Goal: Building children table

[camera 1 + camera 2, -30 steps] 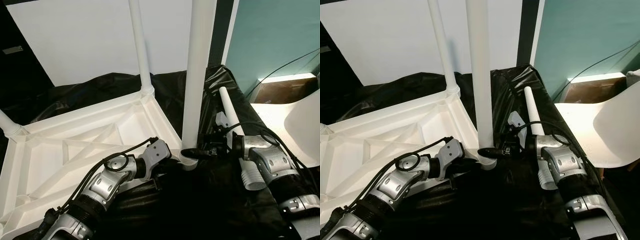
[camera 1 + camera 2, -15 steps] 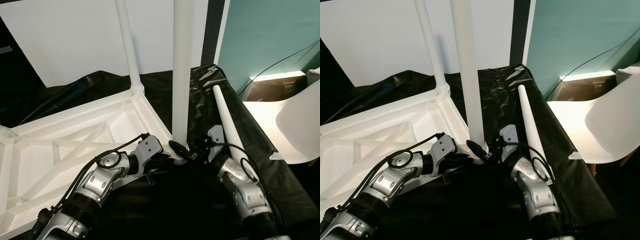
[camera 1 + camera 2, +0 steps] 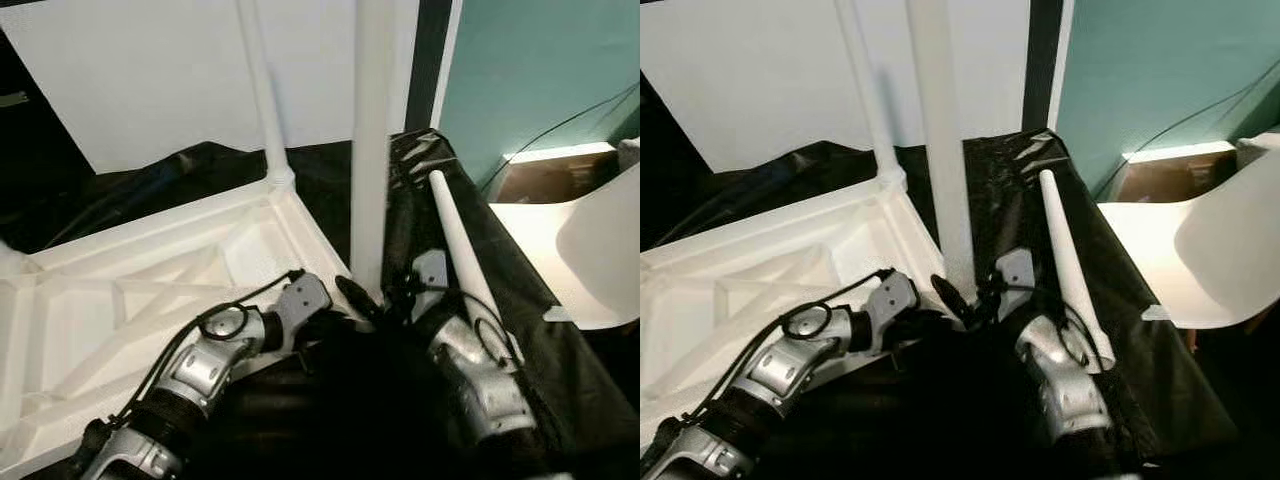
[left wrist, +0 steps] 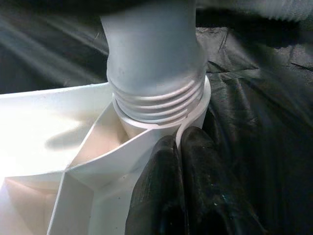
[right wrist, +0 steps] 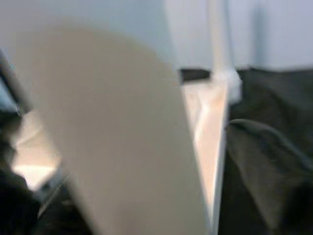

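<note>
An upturned white table top (image 3: 120,300) lies on a black plastic sheet (image 3: 330,180). One white leg (image 3: 262,90) stands in its far corner. A thicker-looking near leg (image 3: 372,150) stands in the near corner socket (image 4: 161,112), its threads showing. My right gripper (image 3: 376,296) clasps the base of this near leg, one black finger (image 3: 352,296) in front of it. My left gripper (image 4: 180,142) is shut, with its fingertips pressed against the table's rim just under the socket. A loose white leg (image 3: 462,250) lies on the sheet to the right.
A white chair (image 3: 600,250) stands to the right of the sheet. A white wall panel (image 3: 150,70) rises behind the table top, with a teal wall (image 3: 540,60) at the right. A blurred leg stub (image 3: 10,262) shows at the far left corner.
My right forearm has swung in from the right and now lies close beside the near leg, its gripper still at the leg's base. The left gripper has stayed at the socket. The camera shifted.
</note>
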{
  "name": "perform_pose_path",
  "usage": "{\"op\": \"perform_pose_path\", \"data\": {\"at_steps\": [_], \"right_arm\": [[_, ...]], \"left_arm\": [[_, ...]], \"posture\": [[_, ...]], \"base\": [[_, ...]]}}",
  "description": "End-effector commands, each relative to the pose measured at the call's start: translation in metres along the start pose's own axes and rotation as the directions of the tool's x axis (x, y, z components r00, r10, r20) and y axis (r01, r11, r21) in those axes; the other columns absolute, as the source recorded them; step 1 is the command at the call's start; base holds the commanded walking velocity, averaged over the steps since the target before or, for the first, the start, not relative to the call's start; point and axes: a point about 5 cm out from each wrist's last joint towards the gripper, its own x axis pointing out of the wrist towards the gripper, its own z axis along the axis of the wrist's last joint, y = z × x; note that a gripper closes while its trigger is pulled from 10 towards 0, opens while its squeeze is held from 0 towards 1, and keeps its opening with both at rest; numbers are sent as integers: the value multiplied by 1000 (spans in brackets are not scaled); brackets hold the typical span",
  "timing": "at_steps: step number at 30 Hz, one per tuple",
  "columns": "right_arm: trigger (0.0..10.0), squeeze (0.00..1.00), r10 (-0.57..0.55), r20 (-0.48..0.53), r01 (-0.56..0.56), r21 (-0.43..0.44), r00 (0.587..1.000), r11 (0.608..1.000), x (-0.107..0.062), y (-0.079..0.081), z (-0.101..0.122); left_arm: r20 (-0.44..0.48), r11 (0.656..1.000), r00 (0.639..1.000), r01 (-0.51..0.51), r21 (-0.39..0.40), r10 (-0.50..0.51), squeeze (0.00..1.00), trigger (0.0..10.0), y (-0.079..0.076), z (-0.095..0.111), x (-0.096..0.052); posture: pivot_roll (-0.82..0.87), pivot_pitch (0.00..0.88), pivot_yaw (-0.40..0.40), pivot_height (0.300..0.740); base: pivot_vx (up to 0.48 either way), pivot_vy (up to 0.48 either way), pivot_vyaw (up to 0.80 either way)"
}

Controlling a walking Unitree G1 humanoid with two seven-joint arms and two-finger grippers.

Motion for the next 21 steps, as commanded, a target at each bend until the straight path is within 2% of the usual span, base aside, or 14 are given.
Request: {"op": "perform_pose_path", "data": {"at_steps": [1,3,4,6,7,9,10,11,12,13,14,19,21], "right_arm": [[10000,953,25,-29,-24,19,999,1000,-2,-7,-3],[10000,953,35,-35,-35,11,999,999,-1,-9,-3],[10000,0,102,-55,-102,-11,993,995,-1,-12,-2],[10000,0,265,-112,-270,-27,958,963,-4,-18,1],[10000,0,265,-112,-270,-27,958,963,-4,-18,1],[10000,0,373,-163,-384,-42,913,922,-8,-23,3],[10000,0,373,-163,-384,-42,913,922,-8,-23,3],[10000,0,408,-198,-426,-58,891,903,-9,-27,2],[431,0,448,-242,-477,-77,861,876,-11,-32,2],[431,0,448,-242,-477,-77,861,876,-11,-32,2],[0,0,462,-252,-493,-77,850,866,-10,-34,3],[0,0,489,-263,-523,-77,832,849,-5,-41,8],[0,0,524,-287,-561,-62,802,825,-5,-44,10]], "left_arm": [[-78,987,988,127,-102,-136,0,10000,-19,-28,4],[-77,987,988,128,-102,-136,0,10000,-19,-28,4],[-77,987,988,128,-101,-136,0,10000,-19,-28,4],[-77,987,988,129,-100,-137,0,10000,-19,-28,5],[-77,987,988,129,-100,-137,0,10000,-19,-28,5],[-76,987,988,129,-100,-137,0,10000,-19,-28,5],[-76,987,988,129,-100,-137,0,10000,-19,-28,5],[-76,987,988,129,-100,-137,0,10000,-19,-28,5],[-77,986,988,129,-101,-137,0,10000,-20,-29,4],[-77,986,988,129,-101,-137,0,10000,-20,-29,4],[-78,986,988,129,-102,-137,0,10000,-20,-29,4],[-79,986,987,128,-104,-136,0,10000,-20,-29,3],[-81,986,987,128,-103,-136,0,10000,-20,-29,2]], "posture": [[-24,0,56,740],[-24,0,56,740],[-26,0,55,740],[-26,0,54,740],[-26,0,54,740],[-24,0,54,740],[-24,0,54,740],[-24,0,54,740],[-17,0,54,740],[-17,0,54,740],[-17,0,54,740],[-13,0,55,740],[-13,0,57,740]], "base": [[0,0,0],[0,0,0],[0,0,0],[0,0,0],[0,0,0],[0,0,0],[0,0,0],[0,0,0],[0,0,0],[0,0,0],[0,0,0],[0,0,0],[0,0,0]]}}
